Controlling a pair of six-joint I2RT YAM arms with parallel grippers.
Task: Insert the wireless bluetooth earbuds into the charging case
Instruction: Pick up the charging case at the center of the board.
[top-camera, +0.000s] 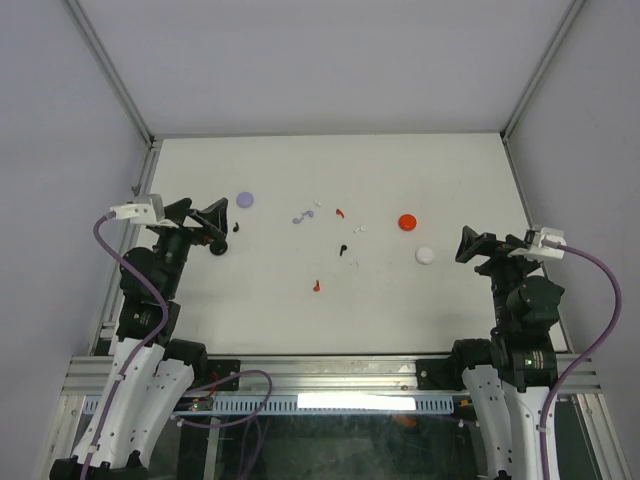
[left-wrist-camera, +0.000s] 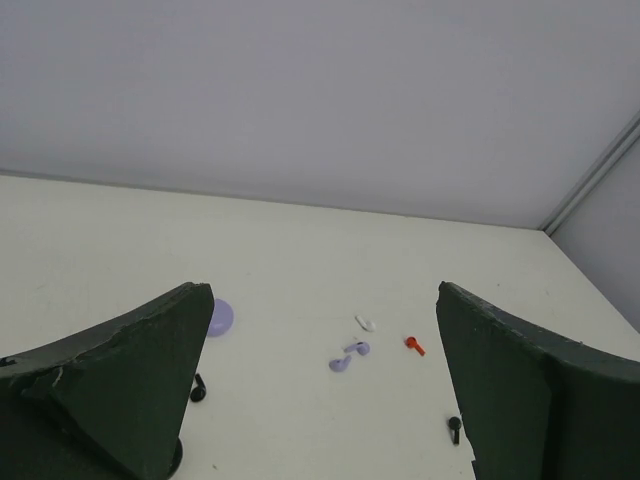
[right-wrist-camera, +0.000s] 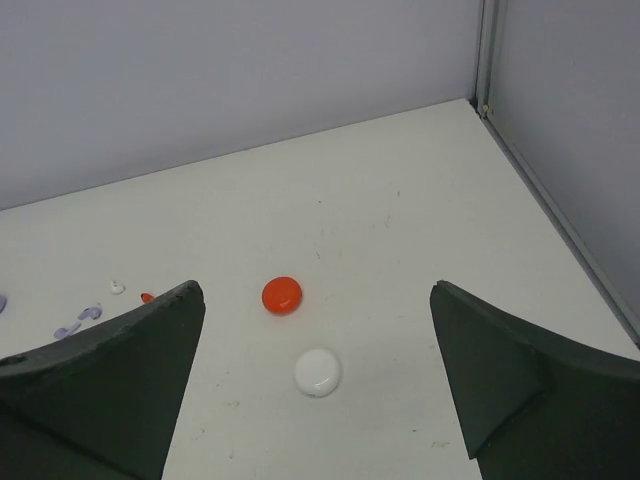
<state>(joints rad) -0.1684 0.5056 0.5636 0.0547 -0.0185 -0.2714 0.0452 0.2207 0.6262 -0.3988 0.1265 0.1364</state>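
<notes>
Lying scattered mid-table, the earbuds (top-camera: 300, 217) were judged light, rigid and slippery, best pinched across the stem; left gripper (top-camera: 205, 228) and right gripper (top-camera: 478, 246) stood spread, empty, either side.

My left claw (top-camera: 214, 228) sits at 9 o'clock, fingers spread wide and holding nothing, aimed roughly toward 12 o'clock. My right claw (top-camera: 472, 246) sits at 3 o'clock, equally agape and empty, aimed roughly toward 12 o'clock.
</notes>
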